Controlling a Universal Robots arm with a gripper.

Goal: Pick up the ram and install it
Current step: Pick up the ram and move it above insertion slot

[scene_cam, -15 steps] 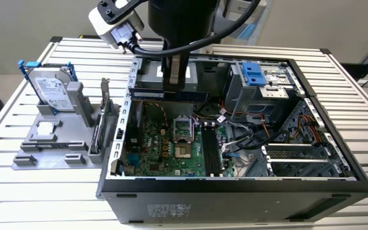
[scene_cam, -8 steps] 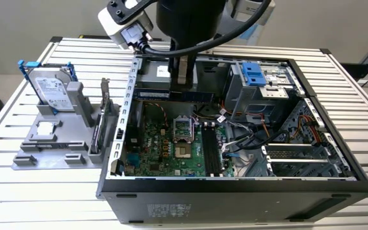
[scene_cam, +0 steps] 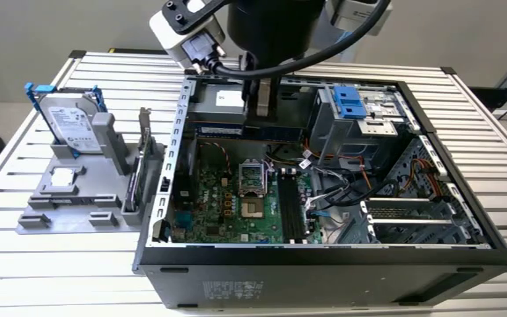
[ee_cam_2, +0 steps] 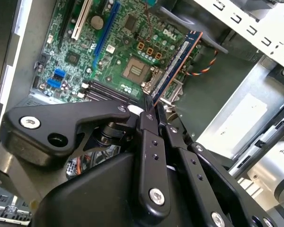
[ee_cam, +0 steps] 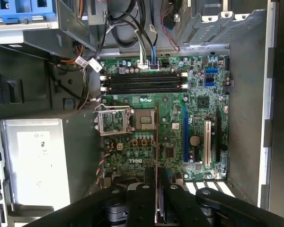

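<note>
Above the motherboard (ee_cam: 175, 137), inside the open computer case (scene_cam: 324, 264), I see my jaws clamped on the middle of the ram (ee_cam_2: 174, 66), which sticks out edge-on, held clear of the dark memory slots (ee_cam: 142, 82) near the processor socket (ee_cam: 116, 120)

ram (ee_cam_2: 177, 60) in gripper (ee_cam_2: 149, 112) over motherboard (ee_cam: 173, 137) inside case (scene_cam: 324, 256); drive stand (scene_cam: 68, 201) beside case

Open black computer case (scene_cam: 324, 271) lies on slatted metal surface (scene_cam: 42, 264). Black pincer (scene_cam: 261, 117) sits inside it, gripping long bluish ram stick (scene_cam: 227, 130), held level.
</note>
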